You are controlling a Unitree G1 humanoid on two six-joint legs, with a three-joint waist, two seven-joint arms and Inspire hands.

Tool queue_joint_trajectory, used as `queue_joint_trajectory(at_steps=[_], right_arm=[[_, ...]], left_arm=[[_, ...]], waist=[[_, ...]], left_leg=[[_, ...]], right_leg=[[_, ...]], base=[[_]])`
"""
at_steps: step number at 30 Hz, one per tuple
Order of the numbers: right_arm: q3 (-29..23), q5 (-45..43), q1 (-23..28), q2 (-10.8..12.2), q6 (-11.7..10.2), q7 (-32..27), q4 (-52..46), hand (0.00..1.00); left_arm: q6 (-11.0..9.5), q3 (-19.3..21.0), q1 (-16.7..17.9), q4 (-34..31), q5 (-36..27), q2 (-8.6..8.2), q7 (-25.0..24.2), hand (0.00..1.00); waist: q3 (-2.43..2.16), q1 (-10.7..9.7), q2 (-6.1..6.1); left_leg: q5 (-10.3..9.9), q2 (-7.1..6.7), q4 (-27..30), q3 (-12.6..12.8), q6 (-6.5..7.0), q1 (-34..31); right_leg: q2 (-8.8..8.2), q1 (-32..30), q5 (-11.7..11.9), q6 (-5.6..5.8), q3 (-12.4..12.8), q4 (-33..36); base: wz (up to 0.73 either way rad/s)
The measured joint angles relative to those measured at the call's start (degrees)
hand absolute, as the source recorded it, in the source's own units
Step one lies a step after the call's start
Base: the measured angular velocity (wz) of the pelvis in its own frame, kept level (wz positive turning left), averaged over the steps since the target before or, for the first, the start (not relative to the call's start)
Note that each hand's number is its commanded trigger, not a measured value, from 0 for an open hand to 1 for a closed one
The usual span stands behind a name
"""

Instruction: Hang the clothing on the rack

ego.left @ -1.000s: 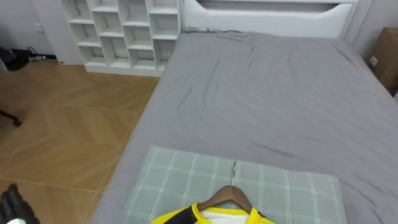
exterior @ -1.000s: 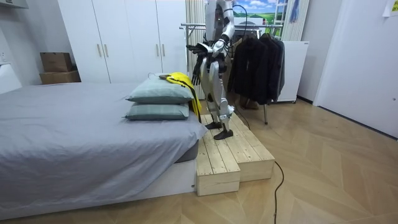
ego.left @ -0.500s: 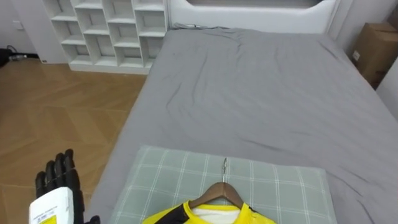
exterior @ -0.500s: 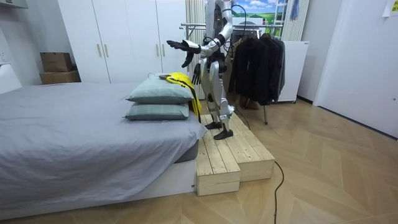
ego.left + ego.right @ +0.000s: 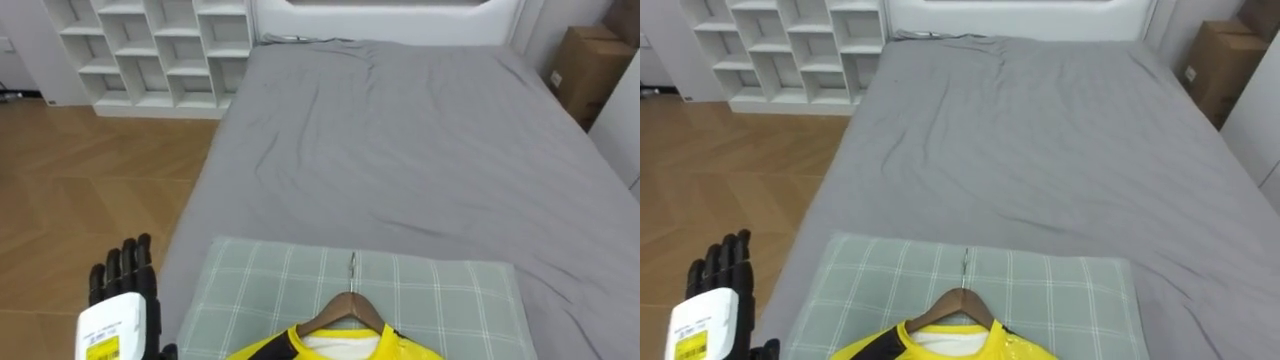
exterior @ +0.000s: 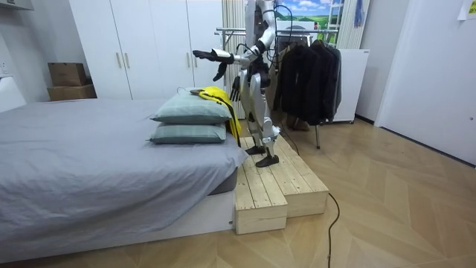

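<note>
One risk — the left hand (image 5: pixel 122 305), fingers (image 5: pixel 120 262) straight and empty, hovers beside the pillow (image 5: pixel 450 300); a careless grab could slide the yellow shirt (image 5: pixel 255 352) off its hanger (image 5: pixel 342 305).

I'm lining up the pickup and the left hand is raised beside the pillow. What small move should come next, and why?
Probably swing the left hand to the robot's right and down toward the wooden hanger. The hand is open and holds nothing, out over the floor beside the plaid pillow, while the hanger with the yellow shirt lies untouched on that pillow.
</note>
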Motion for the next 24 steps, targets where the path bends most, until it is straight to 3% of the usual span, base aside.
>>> queue_joint_trajectory(at_steps=[14,22,24], right_arm=[[-0.4,0.0,-0.9,-0.2,0.3,-0.3,0.7,0.00],[-0.3,0.2,-1.0,-0.2,0.0,-0.3,0.4,0.00],[0.2,1.8,-1.0,-0.3,0.0,-0.4,0.4,0.00]], left_arm=[[2.9,-3.9,-0.5,-0.5,4.4,0.51,-5.3,0.00],[3.7,-4.8,-4.2,-0.2,7.6,0.71,-8.0,0.00],[4.0,-6.9,-4.8,-0.2,7.6,0.71,-8.3,0.00]], waist=[[-0.14,-2.6,-0.56],[0.11,-4.0,-0.19],[0.16,-4.1,0.08]], left_leg=[[0.0,0.06,0.1,2.0,0.00,0.8],[0.0,0.00,0.0,2.0,0.00,0.5],[0.0,-0.02,0.1,2.0,0.00,-0.2]], right_leg=[[0.06,0.1,0.1,-0.06,2.2,0.1],[0.05,0.0,0.2,-0.04,2.2,0.0],[0.04,-0.5,0.2,-0.03,2.2,-0.1]], base=[[-0.07],[-0.01],[0.00]])
